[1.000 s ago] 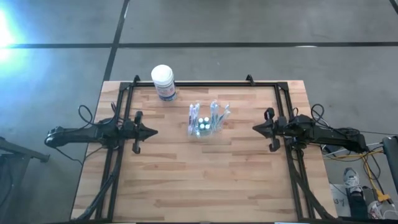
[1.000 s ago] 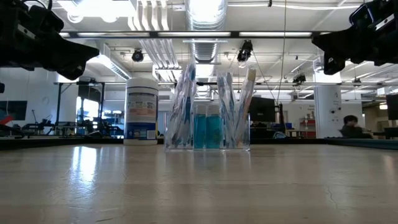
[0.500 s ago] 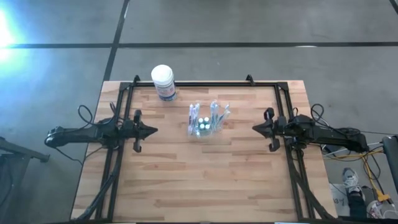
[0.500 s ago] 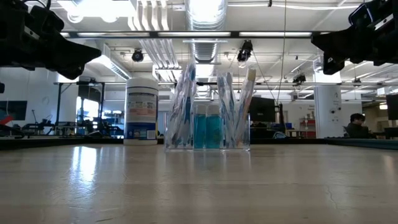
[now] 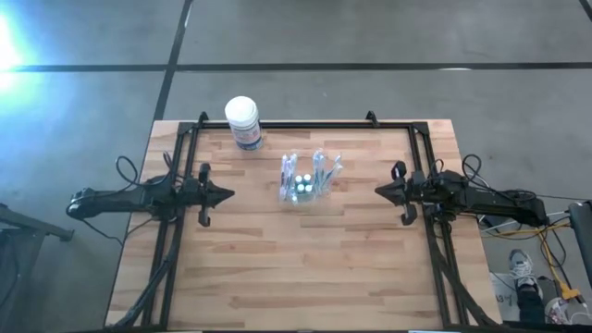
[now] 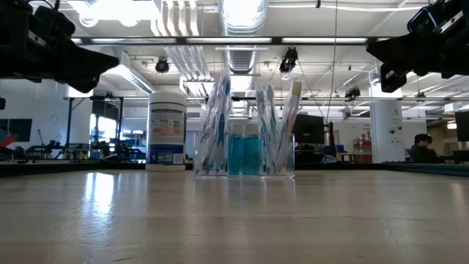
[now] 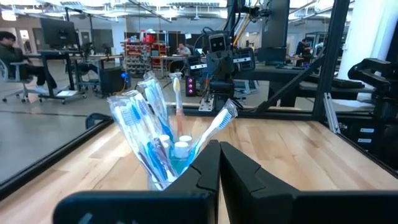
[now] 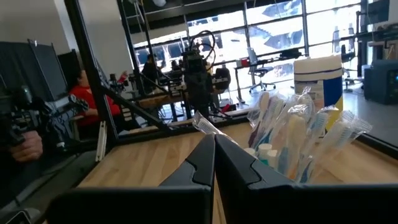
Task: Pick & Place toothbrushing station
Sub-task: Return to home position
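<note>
The toothbrushing station [image 5: 305, 179] is a clear plastic holder with several wrapped toothbrushes and small tubes. It stands upright on its base on the wooden table, a little beyond the middle. It also shows in the low view [image 6: 244, 152], the left wrist view [image 7: 168, 146] and the right wrist view [image 8: 292, 146]. My left gripper [image 5: 231, 195] hovers to the station's left, shut and empty, pointing at it. My right gripper [image 5: 377, 191] hovers to its right, shut and empty, pointing at it.
A white cylindrical tub with a blue label [image 5: 243, 122] stands at the far edge, left of the station. A black metal frame [image 5: 305, 123] runs along the far and side edges of the table. Bare wood lies near the front edge [image 5: 305, 277].
</note>
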Tool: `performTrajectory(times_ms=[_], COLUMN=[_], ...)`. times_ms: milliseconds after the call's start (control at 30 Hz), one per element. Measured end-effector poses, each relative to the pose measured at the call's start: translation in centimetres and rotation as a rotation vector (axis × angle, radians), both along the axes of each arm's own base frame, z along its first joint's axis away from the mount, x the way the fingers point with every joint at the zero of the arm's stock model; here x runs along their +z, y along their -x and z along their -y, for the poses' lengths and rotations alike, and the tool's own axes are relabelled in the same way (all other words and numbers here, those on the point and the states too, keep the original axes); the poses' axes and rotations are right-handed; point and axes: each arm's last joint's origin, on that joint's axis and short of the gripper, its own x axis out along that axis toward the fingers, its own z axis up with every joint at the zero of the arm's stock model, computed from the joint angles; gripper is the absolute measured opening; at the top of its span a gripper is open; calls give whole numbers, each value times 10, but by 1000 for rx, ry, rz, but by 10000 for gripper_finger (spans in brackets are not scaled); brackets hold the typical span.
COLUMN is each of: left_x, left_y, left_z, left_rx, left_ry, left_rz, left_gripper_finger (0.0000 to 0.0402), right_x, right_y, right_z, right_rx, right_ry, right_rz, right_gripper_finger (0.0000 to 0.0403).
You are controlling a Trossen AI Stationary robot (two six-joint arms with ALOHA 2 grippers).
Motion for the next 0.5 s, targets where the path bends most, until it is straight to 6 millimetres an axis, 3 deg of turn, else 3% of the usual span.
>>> performTrajectory(times_ms=[500], left_x=[0], left_y=[0], left_z=[0], left_rx=[-2], left_ry=[-17], left_rz=[0], left_gripper_finger=[12], right_x=[-2], right_y=[0], right_z=[0], right_rx=[-1], right_ry=[9], right_rz=[-20], right_gripper_finger=[9])
